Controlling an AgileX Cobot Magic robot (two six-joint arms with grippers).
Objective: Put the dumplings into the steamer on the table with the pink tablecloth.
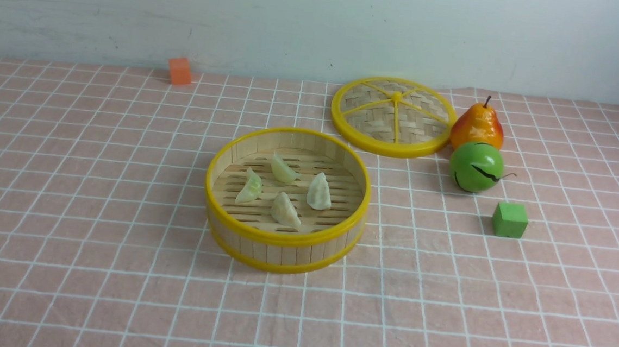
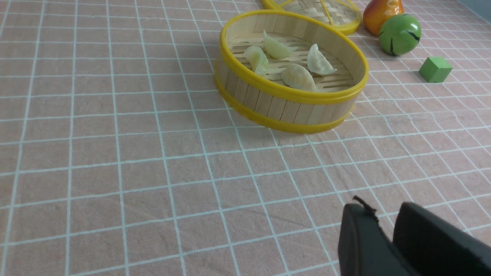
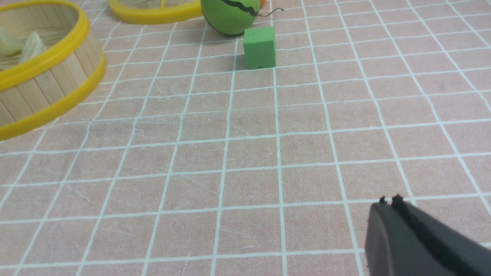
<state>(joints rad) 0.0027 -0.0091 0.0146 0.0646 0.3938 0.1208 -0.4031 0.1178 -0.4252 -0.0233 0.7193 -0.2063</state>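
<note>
Front view: 4 dumplings (image 1: 286,192) lie inside the steamer (image 1: 283,239) mid-tabletop (image 1: 63,265), so loading looks finished.

Left wrist view: left gripper (image 2: 387,230), slightly parted, grasps nothing, well clear.

Right wrist view: right gripper (image 3: 389,209), clenched and empty, well short of the green cube (image 3: 260,47).

what the views cut off or hide

front view: neither arm is in frame. left wrist view: the lid (image 2: 318,11) and pear (image 2: 381,13) run past the edge; the left hand (image 2: 383,234) shows only partly. right wrist view: the steamer (image 3: 42,76) is cropped, the dumplings (image 3: 23,48) half hidden by its rim, the right hand (image 3: 389,205) clipped.
</note>
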